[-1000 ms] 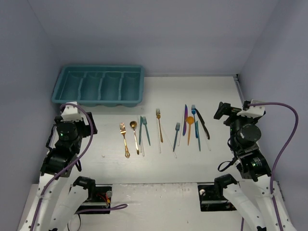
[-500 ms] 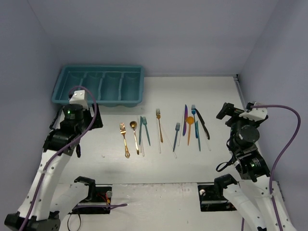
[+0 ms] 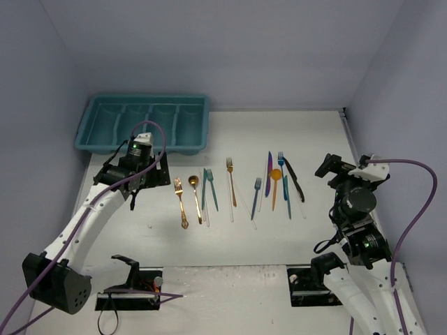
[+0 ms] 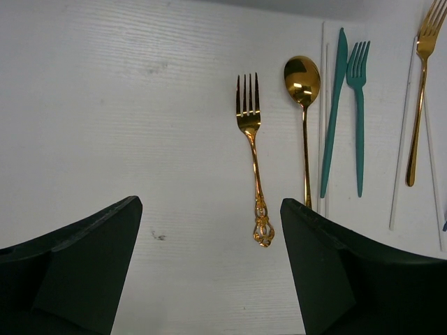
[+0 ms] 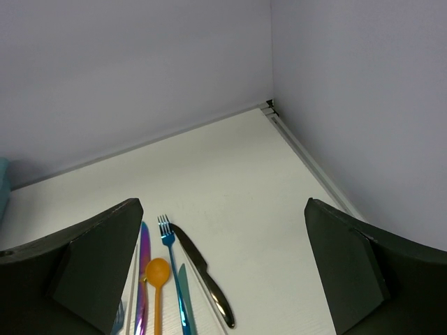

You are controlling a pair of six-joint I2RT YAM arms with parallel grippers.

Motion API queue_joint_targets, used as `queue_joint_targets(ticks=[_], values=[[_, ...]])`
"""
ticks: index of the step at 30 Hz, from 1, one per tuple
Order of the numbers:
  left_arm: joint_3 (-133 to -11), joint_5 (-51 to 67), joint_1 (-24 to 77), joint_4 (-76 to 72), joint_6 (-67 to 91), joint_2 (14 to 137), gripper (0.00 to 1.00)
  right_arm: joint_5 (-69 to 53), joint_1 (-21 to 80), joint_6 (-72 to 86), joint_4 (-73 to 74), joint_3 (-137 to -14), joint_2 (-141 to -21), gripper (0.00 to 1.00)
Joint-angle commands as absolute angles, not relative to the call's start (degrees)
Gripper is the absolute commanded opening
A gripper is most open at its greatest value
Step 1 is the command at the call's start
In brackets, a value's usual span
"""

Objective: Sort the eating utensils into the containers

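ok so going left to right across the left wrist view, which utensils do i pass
ornate gold fork → gold spoon → teal knife → teal fork → plain gold fork

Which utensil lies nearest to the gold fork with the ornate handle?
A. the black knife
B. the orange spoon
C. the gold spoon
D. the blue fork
C: in the left wrist view the gold spoon lies parallel beside the ornate gold fork, with the teal knife farther on that same side.

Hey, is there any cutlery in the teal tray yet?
No, all four compartments of the teal tray are bare, and the utensils lie on the table.
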State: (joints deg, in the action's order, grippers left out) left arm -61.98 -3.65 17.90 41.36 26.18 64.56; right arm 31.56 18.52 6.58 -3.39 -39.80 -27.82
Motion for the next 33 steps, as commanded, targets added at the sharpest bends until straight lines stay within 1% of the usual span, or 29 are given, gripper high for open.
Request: queue_joint_targets(ticks=[1,6,14,18,21,24,26,31,33], values=[[-62.62,-5.8,21.38,39.67,32.55,68.79,0.78,30.94,19.16,7.65,-6.99,-39.51,-27.06,1.0],[-60.02,-6.38,24.28,34.21,36.64,74.22,0.78,30.93,19.33,7.91,-7.03,-38.35,-25.11,1.0],[-59.68,-8.41,24.96,29.8,40.28,83.39,0.77,31.21,19.6,7.21,-7.03,-37.71,-23.74,1.0],[-58.88,-9.2,25.72,28.59,42.22,87.02,0.69,31.17,19.66,7.0,-7.12,-37.47,-23.11,1.0],[-58.14,-9.88,26.56,27.66,42.61,89.04,0.67,31.21,19.68,7.02,-7.04,-37.28,-22.78,1.0],[-56.95,-10.4,26.87,26.31,43.1,90.79,0.62,31.27,19.78,6.79,-7.03,-37.27,-22.45,1.0],[-56.08,-10.56,26.99,25.84,43.42,91.69,0.54,31.29,19.86,6.76,-7.03,-37.09,-22.23,1.0],[-55.47,-11.47,27.88,25.6,43.33,93.59,0.39,31.22,20.1,6.5,-7.03,-36.98,-21.8,1.0],[-55.33,-11.71,28.2,25.66,43.42,94.03,0.37,31.13,20.21,6.5,-7.07,-36.91,-21.67,1.0]])
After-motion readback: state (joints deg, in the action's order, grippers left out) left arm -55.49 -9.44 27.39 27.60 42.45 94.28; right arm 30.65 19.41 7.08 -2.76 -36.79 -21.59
